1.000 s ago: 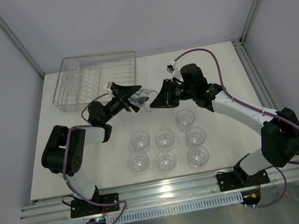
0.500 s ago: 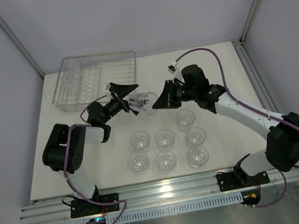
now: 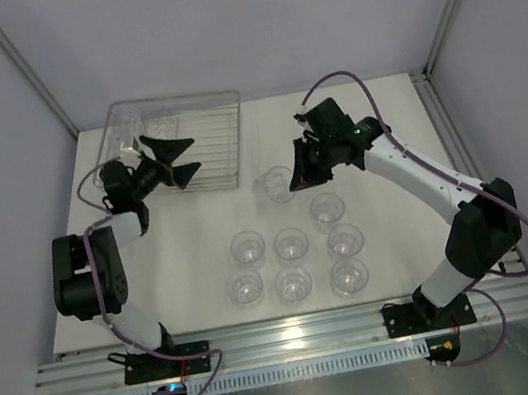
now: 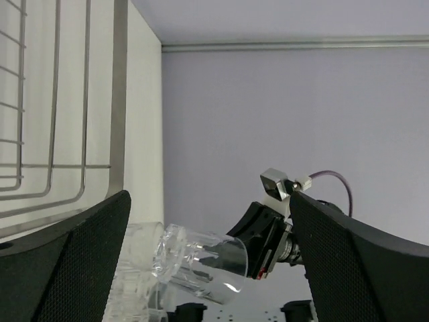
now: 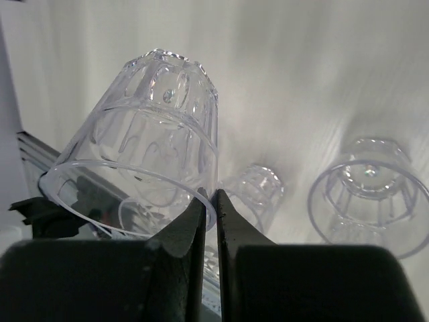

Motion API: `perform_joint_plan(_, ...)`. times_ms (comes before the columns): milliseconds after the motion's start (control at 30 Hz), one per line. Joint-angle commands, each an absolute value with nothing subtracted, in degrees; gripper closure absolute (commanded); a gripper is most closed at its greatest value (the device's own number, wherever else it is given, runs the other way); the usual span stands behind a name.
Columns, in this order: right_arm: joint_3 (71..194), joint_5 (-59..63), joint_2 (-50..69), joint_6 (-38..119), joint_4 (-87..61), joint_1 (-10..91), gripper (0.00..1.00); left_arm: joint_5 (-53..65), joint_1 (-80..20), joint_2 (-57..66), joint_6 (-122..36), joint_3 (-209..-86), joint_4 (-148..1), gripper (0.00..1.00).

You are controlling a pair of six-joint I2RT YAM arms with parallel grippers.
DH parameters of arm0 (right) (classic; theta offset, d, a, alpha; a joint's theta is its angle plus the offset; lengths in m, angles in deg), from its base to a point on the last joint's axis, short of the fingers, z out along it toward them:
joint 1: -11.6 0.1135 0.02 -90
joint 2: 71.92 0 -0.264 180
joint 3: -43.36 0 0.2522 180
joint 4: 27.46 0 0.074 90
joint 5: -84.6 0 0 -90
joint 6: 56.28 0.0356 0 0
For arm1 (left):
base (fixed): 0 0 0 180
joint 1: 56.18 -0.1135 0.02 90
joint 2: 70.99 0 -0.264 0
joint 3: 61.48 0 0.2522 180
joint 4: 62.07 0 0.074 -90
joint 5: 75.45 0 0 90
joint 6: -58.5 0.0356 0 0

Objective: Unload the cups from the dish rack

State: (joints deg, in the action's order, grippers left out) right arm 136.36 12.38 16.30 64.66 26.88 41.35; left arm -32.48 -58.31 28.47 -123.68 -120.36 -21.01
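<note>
Left claw (image 3: pixel 179 161): swung back to the dish rack (image 3: pixel 215 137), over its near edge, spread wide, empty, probably readied for another pick; right claw (image 3: pixel 293 174): pinched on the rim of one held cup (image 3: pixel 273 184), tilted, just right of the rack; seven placed cups (image 3: pixel 291 244) nearer than the rack, crowding any set-down spot; remaining cups (image 3: pixel 137 127) in its far-left corner.
</note>
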Motion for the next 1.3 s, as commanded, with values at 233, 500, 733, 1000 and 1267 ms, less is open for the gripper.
perform_joint_plan(233, 144.83, 4.44, 24.14, 55.87, 44.83, 41.39, 0.96, -16.32, -58.03, 18.49, -68.35, -144.13, -87.86, 0.00)
perform_joint_plan(500, 148.70, 1.73, 29.76, 53.06, 49.05, 42.71, 0.96, -4.36, -58.03, 19.01, -60.77, -150.29, -96.66, 0.00)
perform_joint_plan(733, 150.81, -0.39, 33.72, 52.27, 50.28, 44.55, 0.96, -0.05, -58.03, 21.82, -58.49, -153.45, -97.89, 0.00)
perform_joint_plan(1000, 152.31, -0.13, 35.66, 51.91, 50.81, 45.35, 0.94, 4.26, -57.94, 26.66, -56.99, -161.45, -99.12, 0.00)
perform_joint_plan(1267, 152.48, 0.49, 35.92, 52.09, 50.46, 46.05, 0.72, 9.09, -58.03, 34.83, -54.79, -172.35, -101.85, 0.00)
